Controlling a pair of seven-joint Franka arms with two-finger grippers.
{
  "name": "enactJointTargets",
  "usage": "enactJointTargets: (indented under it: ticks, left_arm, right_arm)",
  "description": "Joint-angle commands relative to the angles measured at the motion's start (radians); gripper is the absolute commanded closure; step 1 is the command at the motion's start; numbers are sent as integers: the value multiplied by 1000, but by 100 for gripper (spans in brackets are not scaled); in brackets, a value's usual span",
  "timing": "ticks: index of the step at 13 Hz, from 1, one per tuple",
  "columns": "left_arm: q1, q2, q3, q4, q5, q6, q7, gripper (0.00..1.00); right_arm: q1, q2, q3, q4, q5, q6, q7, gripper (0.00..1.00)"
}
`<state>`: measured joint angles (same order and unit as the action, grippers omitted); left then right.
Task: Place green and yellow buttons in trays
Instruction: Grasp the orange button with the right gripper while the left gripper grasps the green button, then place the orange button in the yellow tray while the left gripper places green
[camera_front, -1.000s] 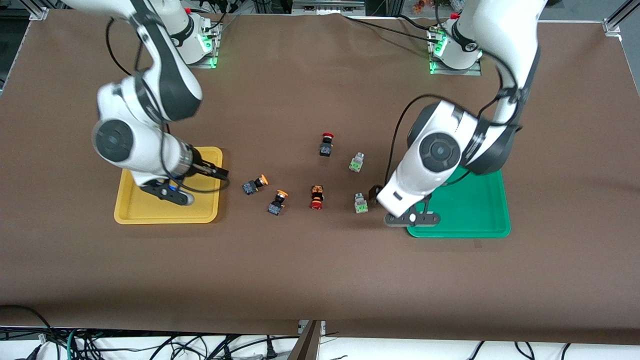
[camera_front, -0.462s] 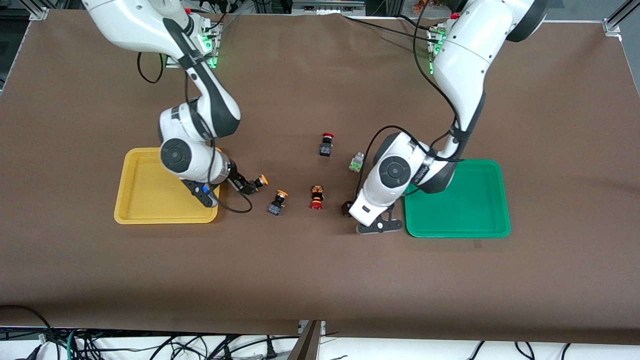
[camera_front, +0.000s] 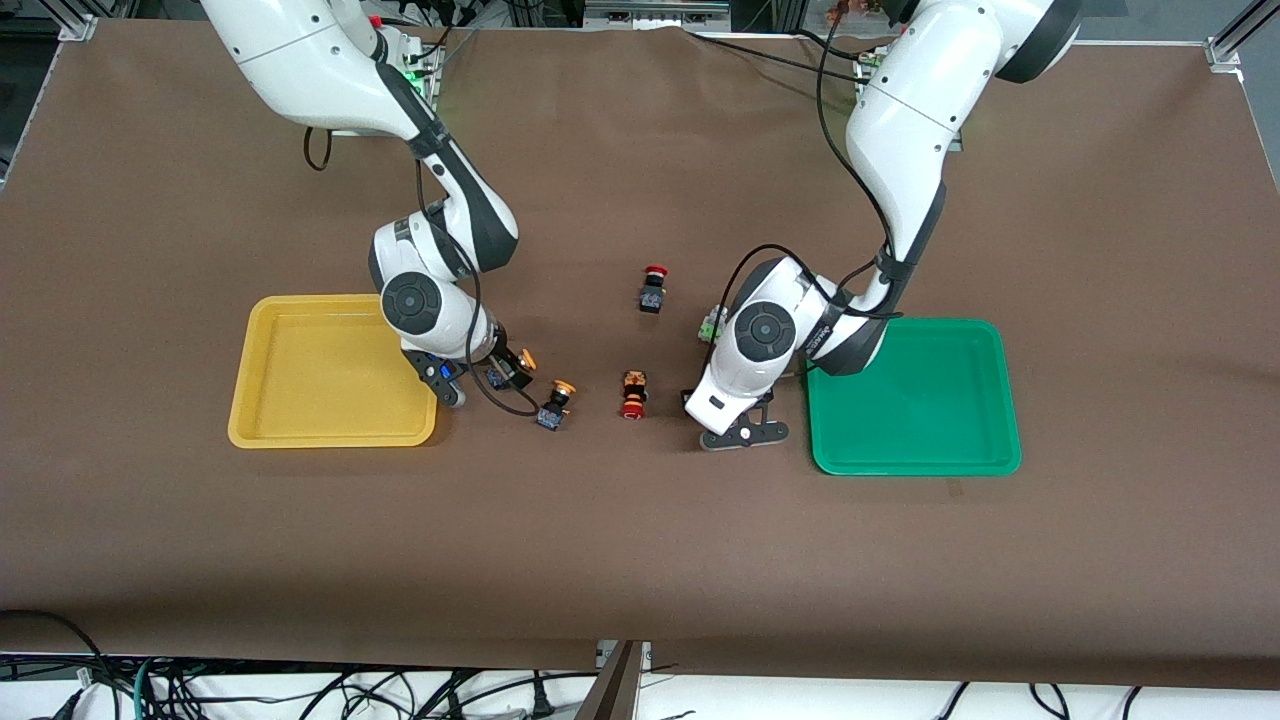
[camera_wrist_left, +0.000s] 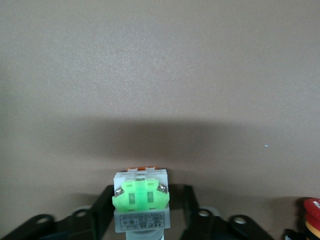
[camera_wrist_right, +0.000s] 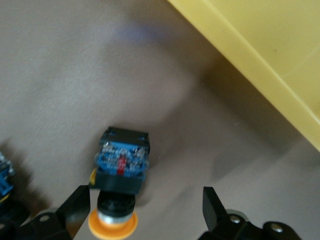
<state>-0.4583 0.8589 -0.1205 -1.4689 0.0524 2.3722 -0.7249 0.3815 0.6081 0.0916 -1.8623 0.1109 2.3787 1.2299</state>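
Note:
My left gripper (camera_wrist_left: 146, 207) is open and low over the table, with a whitish-grey button with green marks (camera_wrist_left: 140, 199) between its fingers. In the front view the left gripper (camera_front: 703, 398) hides that button. The second green button (camera_front: 711, 324) peeks out beside the left wrist. My right gripper (camera_wrist_right: 145, 205) is open around a black-and-blue button with a yellow-orange cap (camera_wrist_right: 121, 165), which lies close to one finger (camera_wrist_right: 75, 200). In the front view the right gripper (camera_front: 505, 371) is beside the yellow tray (camera_front: 300, 420). The other yellow button (camera_front: 553, 404) lies nearer the camera. The green tray (camera_front: 910, 450) is beside the left arm.
Two red-capped switches lie mid-table: one (camera_front: 653, 289) farther from the camera and one (camera_front: 633, 393) between the two grippers, whose red cap also shows in the left wrist view (camera_wrist_left: 312, 212). The yellow tray's rim (camera_wrist_right: 260, 70) shows in the right wrist view.
The right gripper moved from over the yellow tray to the yellow button beside it. The left gripper moved from the green tray's edge over the nearer green button, which it now straddles.

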Motion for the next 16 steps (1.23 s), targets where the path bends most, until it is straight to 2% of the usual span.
enactJointTargets:
  ticks: [1,2,3,4,6,8,10,11,12,13,15,16]
  left_arm:
    - [3,-41,10,-16,24,-22,30,85]
    - [24,-58,15,-4,24,-95,98,85]
    - [51,-82,13,10,24,-170,167,85]
    - [81,-113,13,16,24,-239,236,84]
    - [146,-162,15,16,26,-350,396,82]
    - [226,-162,18,6,33,-416,607,79]
    - [274,-152,19,-37,116,-406,662,66]
    - [274,-156,21,-85,138,-360,661,55]
    - [285,-161,19,-123,142,-320,660,10]
    - [296,-162,19,-123,144,-314,667,0]
    - [280,-210,2,-117,127,-330,656,0]
    - [273,-239,-93,-102,118,-368,641,0]
  right_arm:
    - [16,8,-22,-2,-48,30,20,4]
    - [14,15,-23,5,-53,31,20,29]
    - [10,19,-24,8,-53,31,20,75]
    - [5,19,-24,8,-54,30,17,100]
    - [2,18,-33,17,-53,27,20,100]
    - [7,-7,-55,49,-60,-31,10,100]
    - [0,-42,-94,157,-79,-259,-19,100]
    - [0,-48,-131,214,-74,-380,-70,100]
    - [-4,-53,-166,230,-71,-459,-139,100]
    - [-13,-54,-203,226,-71,-492,-244,100]
    - [-23,-53,-304,169,-80,-487,-436,100]
    - [-26,-50,-375,122,-77,-466,-581,100]
